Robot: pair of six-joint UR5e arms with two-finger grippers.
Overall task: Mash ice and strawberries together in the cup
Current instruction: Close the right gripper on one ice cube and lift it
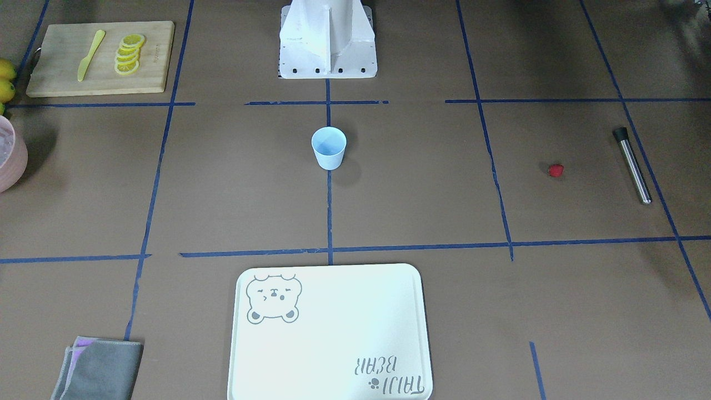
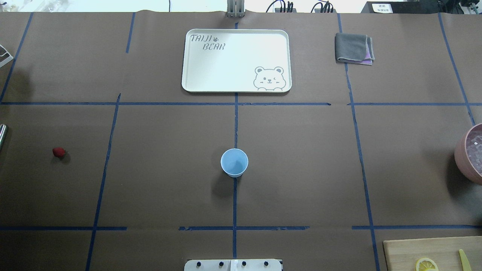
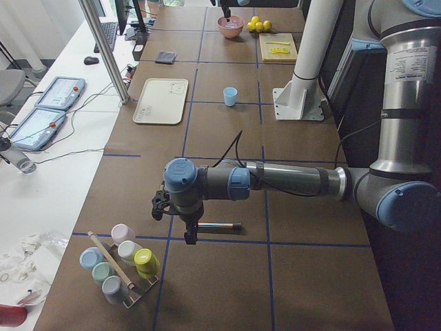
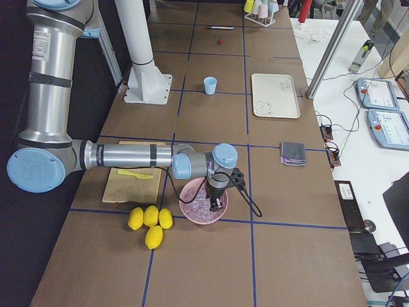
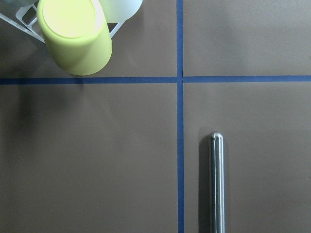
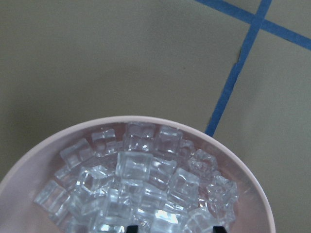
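**Loading not begun: cup bare, both arms poised at the table's ends**

At the robot's far left, the left gripper [image 3: 187, 238] hangs high above the steel muddler [image 5: 216, 184], which lies flat on the tabletop [image 2: 301, 169] near a rack of coloured cups [image 3: 120, 262]. Its fingers show in no close view, so I cannot tell whether they are apart or together.

Next comes the 1 strawberry [image 2: 59, 152], lying alone on the paper, well apart from everything else.

In the middle the light-blue cup [image 2: 234, 162] stands upright on the centre tape line. It looks empty inside.

At the far right, the right gripper [image 6: 175, 228] hovers over the pink bowl [image 6: 121, 118], which is heaped with ice [image 6: 141, 179]. Its 2 dark fingertips show at the frame's bottom edge, spread apart and holding nothing.

By my reading this is the opening step, fetching ingredients. The next move likely calls for the right gripper to sink into the heap, pinch 1 slippery cube and carry it to the cup. The strawberry must go in too before the muddler is needed.
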